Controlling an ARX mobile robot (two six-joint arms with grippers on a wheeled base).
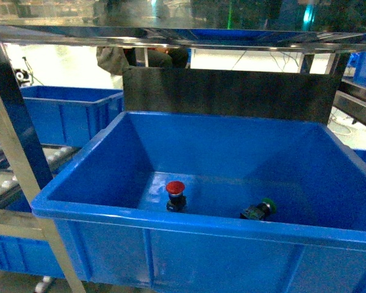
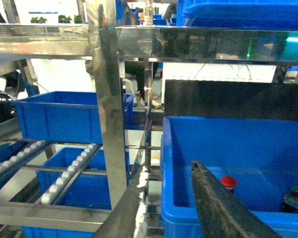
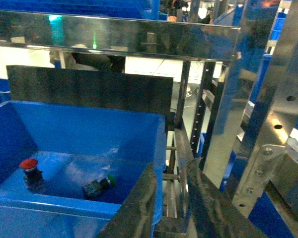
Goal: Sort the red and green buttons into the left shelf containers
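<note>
So the red button (image 1: 175,195) is standing upright on the floor of the big blue bin (image 1: 189,221), mushroom cap up, a bit left of centre and close to the front wall. The green button (image 1: 258,210) is tipped on its side to the right of it, near but not touching, round cap aiming off to the right. Both have dark blocky bodies, look like hard plastic, chunky enough to pinch across the body.

Looks to me like both grippers have closed before now, so we're past the very start of the sort. Neither arm shows in the head view. The left gripper (image 2: 164,208) hangs outside the bin's left wall with its two dark fingers spread and nothing between them. The right gripper (image 3: 171,203) sits off the bin's right edge, jaws parted a little, also empty.

Next move, I'd guess: one arm has to go over the thick rolled rim and reach down deep. The red one seems the easier grab since it's upright. The green one lying flat probably wants a pinch across its body.

The bin is smooth and glossy inside, so a button could skid if nudged. Off to the left there's another blue bin (image 1: 67,116) on a roller shelf (image 1: 15,168), framed by shiny metal uprights (image 2: 109,109).
</note>
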